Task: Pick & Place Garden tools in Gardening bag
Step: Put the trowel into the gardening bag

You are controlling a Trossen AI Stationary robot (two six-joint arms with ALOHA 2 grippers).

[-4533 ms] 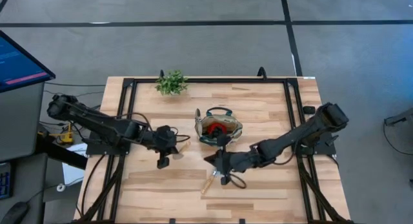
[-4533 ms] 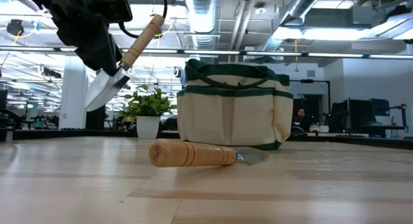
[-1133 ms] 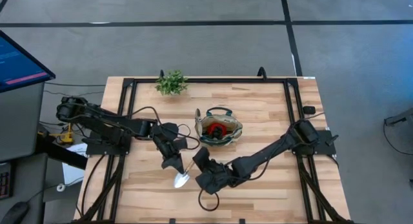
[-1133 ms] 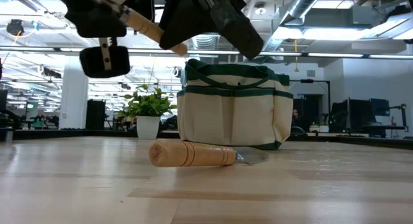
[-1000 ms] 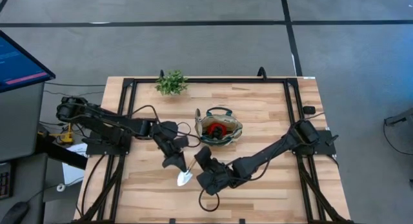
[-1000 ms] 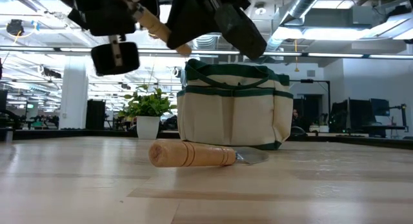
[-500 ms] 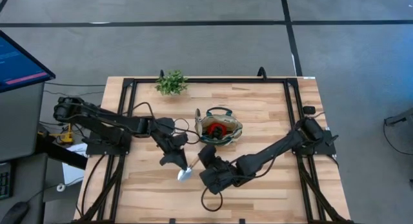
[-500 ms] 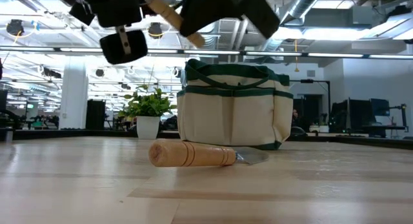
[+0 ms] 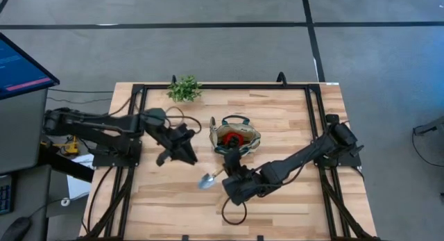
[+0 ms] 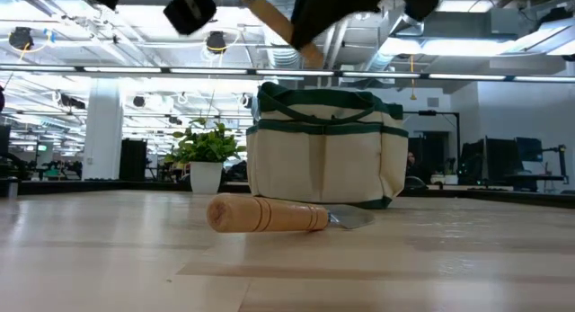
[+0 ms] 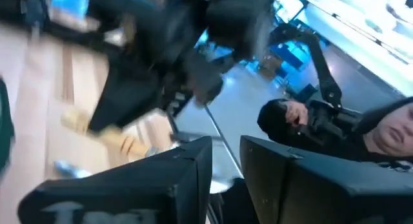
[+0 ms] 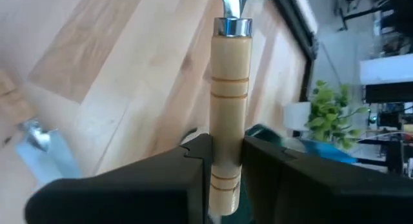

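My right gripper (image 9: 229, 175) is shut on a trowel with a wooden handle and a silver blade (image 9: 206, 180), held in the air near the beige, green-trimmed gardening bag (image 10: 323, 159). A red-and-black tool (image 9: 234, 138) lies inside the bag (image 9: 257, 138). A second wooden-handled tool (image 10: 268, 214) lies flat on the table in front of the bag. My left gripper (image 9: 186, 154) hangs open to the left of the bag, apart from the trowel, with nothing between its fingers (image 11: 193, 166). My right gripper pinches the trowel's wooden handle (image 12: 226, 124) between its two fingers (image 12: 193, 159), near the handle's free end. The rest of the handle and its metal collar (image 12: 233, 27) stick out past the fingertips toward the table's left. The trowel is lifted clear and tilted.
A small potted plant (image 9: 184, 89) stands at the table's far edge. A silver tool head (image 9: 213, 123) shows beside the bag's left side. Black frame rails (image 9: 136, 130) run along the table's edges. A person (image 11: 387, 130) shows beyond the table in the left wrist view.
My left gripper has let go of the trowel, risen and drawn back toward the table's far left. My right gripper has lifted the trowel higher and carried it a little toward the bag.
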